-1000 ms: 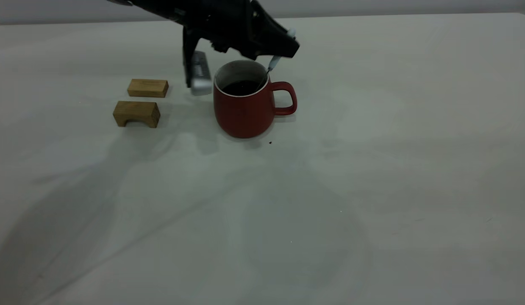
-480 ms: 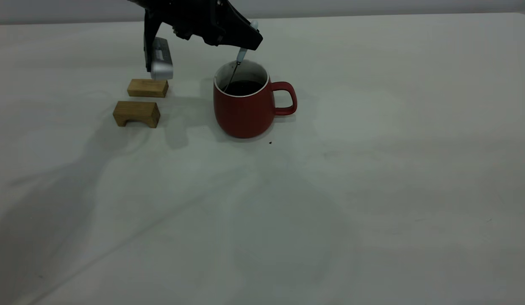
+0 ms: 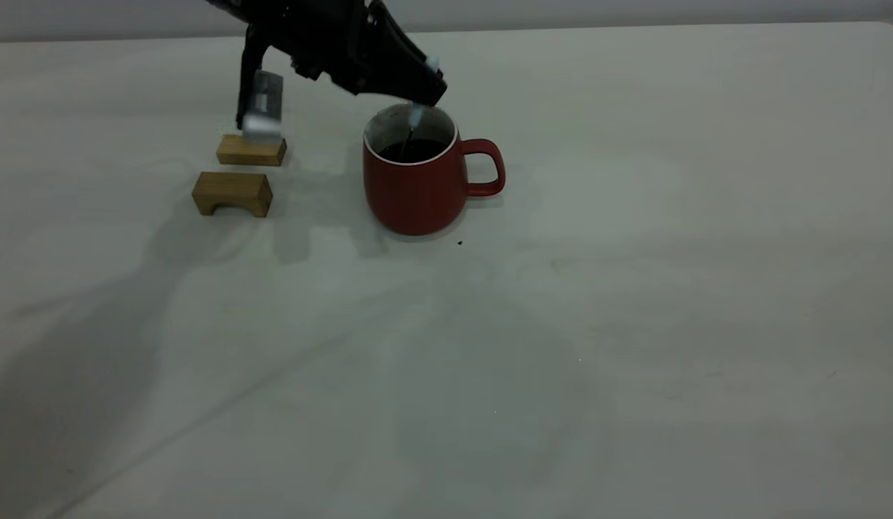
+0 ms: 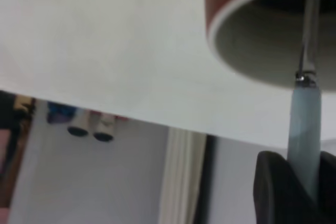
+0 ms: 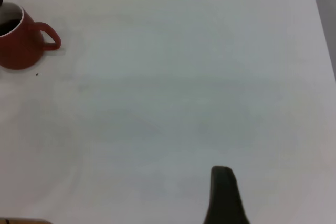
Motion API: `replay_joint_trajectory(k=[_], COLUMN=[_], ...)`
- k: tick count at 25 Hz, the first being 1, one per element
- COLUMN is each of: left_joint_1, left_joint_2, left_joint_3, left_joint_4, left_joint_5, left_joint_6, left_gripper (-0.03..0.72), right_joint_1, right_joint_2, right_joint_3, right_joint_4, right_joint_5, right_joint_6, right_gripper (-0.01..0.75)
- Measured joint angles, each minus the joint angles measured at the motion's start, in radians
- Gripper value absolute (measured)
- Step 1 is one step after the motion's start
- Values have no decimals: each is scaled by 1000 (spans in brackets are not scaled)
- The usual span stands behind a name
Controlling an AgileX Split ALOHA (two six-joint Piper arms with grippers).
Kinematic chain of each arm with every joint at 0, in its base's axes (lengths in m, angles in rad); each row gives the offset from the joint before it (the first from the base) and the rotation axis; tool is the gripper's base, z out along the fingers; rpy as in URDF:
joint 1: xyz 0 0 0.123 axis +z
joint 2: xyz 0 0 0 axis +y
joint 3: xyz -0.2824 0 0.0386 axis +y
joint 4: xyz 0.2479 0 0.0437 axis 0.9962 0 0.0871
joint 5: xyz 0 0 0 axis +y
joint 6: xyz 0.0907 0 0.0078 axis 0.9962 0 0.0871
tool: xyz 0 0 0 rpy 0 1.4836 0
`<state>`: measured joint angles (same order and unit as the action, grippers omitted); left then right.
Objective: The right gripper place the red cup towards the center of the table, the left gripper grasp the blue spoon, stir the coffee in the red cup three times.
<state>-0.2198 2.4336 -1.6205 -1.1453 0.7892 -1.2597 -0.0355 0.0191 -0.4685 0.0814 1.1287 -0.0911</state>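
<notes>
The red cup (image 3: 417, 189) stands upright on the table (image 3: 633, 324), its handle pointing right, with dark coffee (image 3: 415, 151) inside. Just above its back rim, my left gripper (image 3: 429, 88) is shut on the blue spoon (image 3: 415, 115), which hangs nearly upright with its metal neck dipping into the coffee. The left wrist view shows the pale blue handle of the blue spoon (image 4: 304, 124) pinched between the black fingers (image 4: 273, 190), above the red cup (image 4: 231, 3). The spoon's bowl is hidden in the cup. My right gripper (image 5: 223, 195) is parked far from the red cup (image 5: 18, 45).
Two tan wooden blocks lie left of the cup, a flat one (image 3: 251, 150) and an arched one (image 3: 232, 193). The arm's silver-grey box (image 3: 262, 115) hangs just above the flat block. A tiny dark speck (image 3: 459, 243) lies by the cup's base.
The left gripper has swung left from above the cup's handle side, then dropped slightly. The spoon has swept from the cup's right side to its left and back toward the middle.
</notes>
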Motion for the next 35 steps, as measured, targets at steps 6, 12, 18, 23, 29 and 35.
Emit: replay_joint_trajectory(k=[6,12,18,23,29,35], left_joint_1=[0,-1,-1,-1,-1,-1], left_joint_2=[-18,-126,-269,-431,-669,-902], left_joint_3=[0,0,0,0,0,0], left_joint_4=[154,349,627,889,1079,1164], left_joint_5=[12,167,379,379,379,379], left_joint_6=[34,169,203,204,205,243], left_gripper=[539,580,484,409,357,333], right_joint_1=[0,0,0,0,0,0], right_joint_2=[0,0,0,0,0,0], right_joint_3=[0,0,0,0,0,0], right_joint_4=[0,0,0,0,0,0], right_joint_5=[0,0,0,0,0,0], right_joint_6=[0,0,0,0,0,0], right_gripper=[570,570,570,570,570,570])
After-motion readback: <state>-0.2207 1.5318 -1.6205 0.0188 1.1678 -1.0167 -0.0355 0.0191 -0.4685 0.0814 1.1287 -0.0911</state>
